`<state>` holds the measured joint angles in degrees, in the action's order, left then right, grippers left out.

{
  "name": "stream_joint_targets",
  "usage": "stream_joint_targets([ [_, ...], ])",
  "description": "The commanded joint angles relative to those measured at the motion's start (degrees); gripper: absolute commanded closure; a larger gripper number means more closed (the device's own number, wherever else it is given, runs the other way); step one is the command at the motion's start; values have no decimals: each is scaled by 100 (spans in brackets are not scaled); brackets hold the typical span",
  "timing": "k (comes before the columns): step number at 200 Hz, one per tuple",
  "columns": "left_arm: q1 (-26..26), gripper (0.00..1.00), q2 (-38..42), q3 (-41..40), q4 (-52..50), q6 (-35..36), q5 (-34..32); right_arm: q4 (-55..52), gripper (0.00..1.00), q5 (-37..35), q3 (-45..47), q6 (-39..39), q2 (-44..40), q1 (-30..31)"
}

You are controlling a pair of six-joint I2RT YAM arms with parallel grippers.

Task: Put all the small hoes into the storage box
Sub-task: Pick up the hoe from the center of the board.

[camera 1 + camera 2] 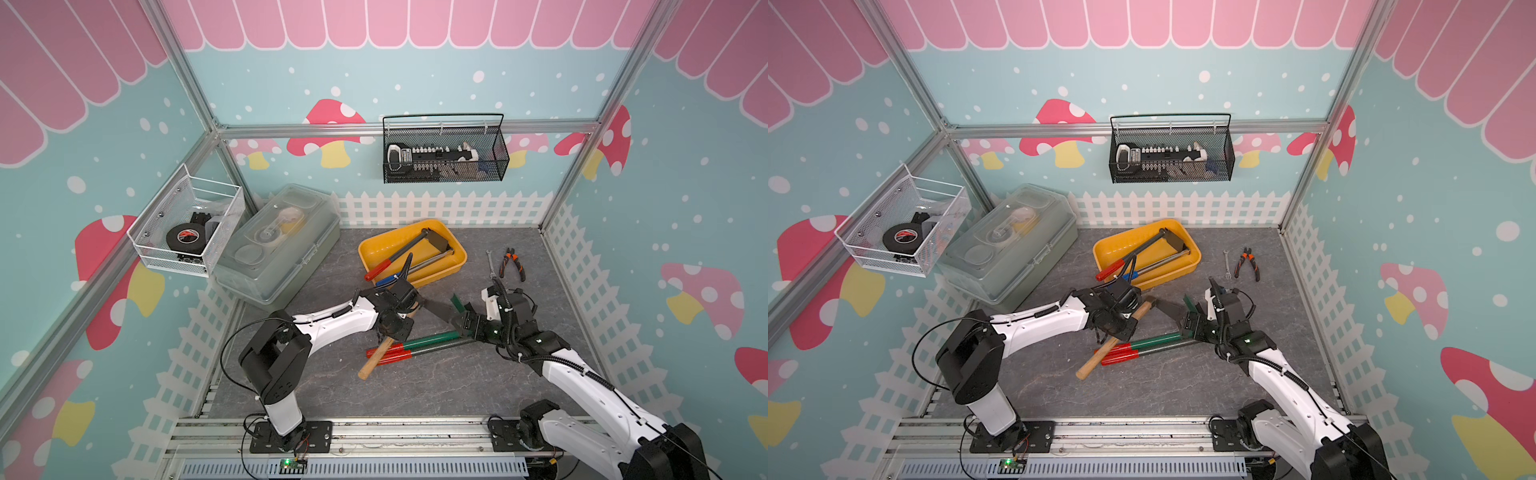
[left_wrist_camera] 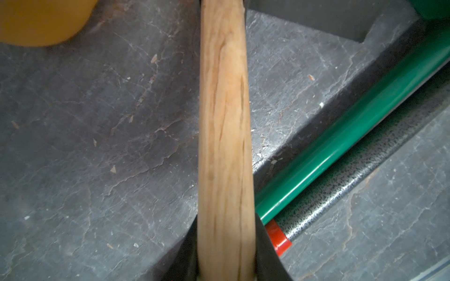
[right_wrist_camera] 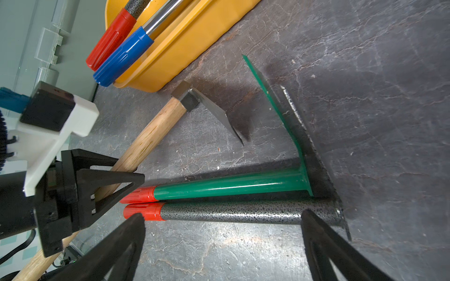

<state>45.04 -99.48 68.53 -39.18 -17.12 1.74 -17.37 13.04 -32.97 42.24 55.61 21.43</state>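
1. My left gripper [image 2: 226,265] is clamped round the wooden handle [image 2: 224,121] of the small hoe [image 3: 155,131], about halfway along it.
2. My right gripper [image 3: 222,215] hangs with its jaws spread wide and empty over the grey hoe [image 3: 243,210], which lies touching the green hoe [image 3: 226,185].
3. The small hoe lies slantwise over the table [image 3: 365,97]. Its handle crosses above the red ends of those two hoes, and its steel blade [image 3: 214,109] is just beside the near corner of the storage box [image 3: 175,53]. Whether it is clear of the table I cannot tell.
4. The storage box already holds a red-gripped tool [image 3: 112,39] and a blue-gripped tool [image 3: 124,56], their grips poking over the rim.
5. My reading is that the hoe is stiff and head-heavy. The bare wood should give the pads a dry, sure hold, but the steel end will want to dip and twist, so a hold nearer the head would be steadier.
6. The thin blade could snag the rim or the tools inside, so I would bring it in high.
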Motion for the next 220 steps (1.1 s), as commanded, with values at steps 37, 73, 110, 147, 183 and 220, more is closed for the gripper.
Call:
stream_joint_targets([
  [37,14,100,528,248,0,51,-33,-87,1,-74,-28,4,-95,32],
  [73,14,100,649,379,-163,179,-76,-111,1,-90,-16,29,-112,33],
  [110,14,100,822,479,-276,421,-154,-187,1,-183,-16,15,-226,28],
  [147,14,100,935,730,-465,740,-234,-230,1,-182,-6,12,-258,23],
  [183,-20,100,922,986,-635,1054,-357,-192,1,-171,32,39,-313,28],
  [220,-139,100,853,1233,-671,1371,-392,-248,1,-188,50,37,-406,28],
])
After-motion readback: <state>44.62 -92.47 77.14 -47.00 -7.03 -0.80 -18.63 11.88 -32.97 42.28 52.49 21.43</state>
